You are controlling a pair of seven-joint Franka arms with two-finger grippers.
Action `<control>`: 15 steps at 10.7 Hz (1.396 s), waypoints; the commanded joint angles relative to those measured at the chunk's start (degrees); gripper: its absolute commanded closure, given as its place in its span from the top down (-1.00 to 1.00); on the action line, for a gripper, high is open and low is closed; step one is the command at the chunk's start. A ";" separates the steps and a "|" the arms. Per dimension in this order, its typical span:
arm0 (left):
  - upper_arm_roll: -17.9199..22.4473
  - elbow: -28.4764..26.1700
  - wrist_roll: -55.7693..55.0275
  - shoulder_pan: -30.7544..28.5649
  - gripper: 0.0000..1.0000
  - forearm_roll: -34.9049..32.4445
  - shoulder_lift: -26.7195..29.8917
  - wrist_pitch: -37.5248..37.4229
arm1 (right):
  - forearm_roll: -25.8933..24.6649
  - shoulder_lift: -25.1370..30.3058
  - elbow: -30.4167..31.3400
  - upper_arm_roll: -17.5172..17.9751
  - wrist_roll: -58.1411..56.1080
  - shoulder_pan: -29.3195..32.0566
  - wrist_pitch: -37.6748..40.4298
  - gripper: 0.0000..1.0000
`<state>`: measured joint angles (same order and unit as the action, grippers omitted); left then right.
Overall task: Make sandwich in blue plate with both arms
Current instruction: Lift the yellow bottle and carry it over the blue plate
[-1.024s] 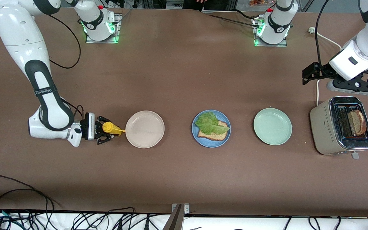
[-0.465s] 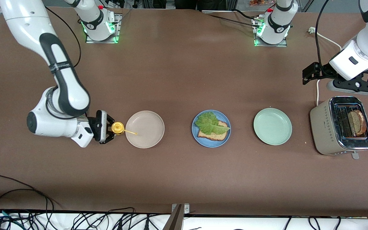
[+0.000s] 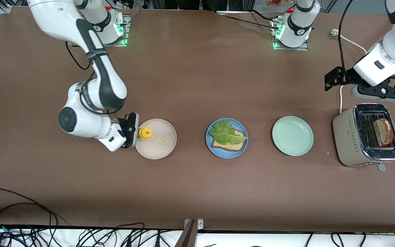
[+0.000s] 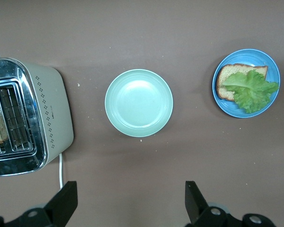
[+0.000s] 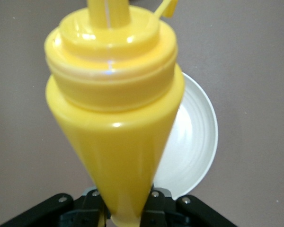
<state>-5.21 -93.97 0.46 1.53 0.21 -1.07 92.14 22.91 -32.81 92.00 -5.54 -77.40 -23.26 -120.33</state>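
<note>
The blue plate (image 3: 226, 138) sits mid-table with one brown bread slice (image 3: 231, 145) and a ruffled green lettuce leaf (image 3: 224, 133) on it; it also shows in the left wrist view (image 4: 246, 82). A second bread slice (image 3: 383, 131) stands in the toaster (image 3: 365, 135). My right gripper (image 3: 136, 132) is shut on a yellow squeeze bottle (image 3: 145, 132), over the edge of the cream plate (image 3: 159, 145). The bottle fills the right wrist view (image 5: 114, 113). My left gripper (image 3: 331, 80) is open and empty, up in the air beside the toaster.
A pale green plate (image 3: 292, 135) lies between the blue plate and the toaster. The toaster's white cable (image 3: 350, 43) runs toward the left arm's base. Loose black cables (image 3: 19, 206) lie along the table's near edge.
My right arm has lifted and swung the yellow bottle toward the cream plate, now over its edge. The left arm has not moved.
</note>
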 commanded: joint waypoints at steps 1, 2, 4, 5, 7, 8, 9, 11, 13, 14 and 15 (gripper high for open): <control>-0.06 1.51 -0.20 -0.13 1.00 -0.74 -0.42 -1.17 | -5.84 1.61 -0.77 -6.84 12.76 -11.78 0.71 -1.00; -0.06 1.51 -0.20 -0.13 1.00 -0.74 -0.42 -1.17 | -7.16 1.43 -1.03 -8.68 16.98 -15.20 0.80 -1.00; -0.06 1.51 -0.20 -0.13 1.00 -0.74 -0.42 -1.17 | -11.54 0.73 -2.70 -12.72 24.80 -22.67 1.58 -1.00; -0.06 1.51 -0.20 -0.13 1.00 -0.74 -0.42 -1.17 | -13.22 -0.58 -5.23 -14.48 26.93 -25.58 3.77 -1.00; -0.06 1.51 -0.20 -0.13 1.00 -0.74 -0.42 -1.17 | -16.56 -4.44 -12.08 -18.09 31.75 -30.86 10.52 -1.00; -0.06 1.51 -0.20 -0.13 1.00 -0.74 -0.42 -1.17 | -19.10 -6.63 -15.77 -19.06 34.05 -33.15 13.86 -1.00; -0.06 1.51 -0.20 -0.13 1.00 -0.74 -0.42 -1.17 | -21.13 -8.74 -18.76 -19.85 36.68 -34.73 17.11 -1.00; -0.06 1.51 -0.20 -0.13 1.00 -0.74 -0.42 -1.17 | -25.78 -12.87 -24.13 -20.04 40.12 -36.85 21.61 -1.00; -0.06 1.51 -0.20 -0.13 1.00 -0.74 -0.42 -1.17 | -29.83 -16.39 -27.13 -20.21 42.76 -39.13 25.04 -1.00; -0.06 1.51 -0.20 -0.13 1.00 -0.74 -0.42 -1.17 | -31.85 -18.41 -28.45 -20.74 43.47 -40.10 25.75 -1.00; -0.06 1.51 -0.20 -0.13 1.00 -0.74 -0.42 -1.17 | -33.52 -21.22 -30.11 -22.31 44.00 -41.85 26.02 -1.00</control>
<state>-5.19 -93.91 0.46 1.49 0.21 -1.09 92.12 -6.71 -47.11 68.75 -24.31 -35.18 -61.93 -97.56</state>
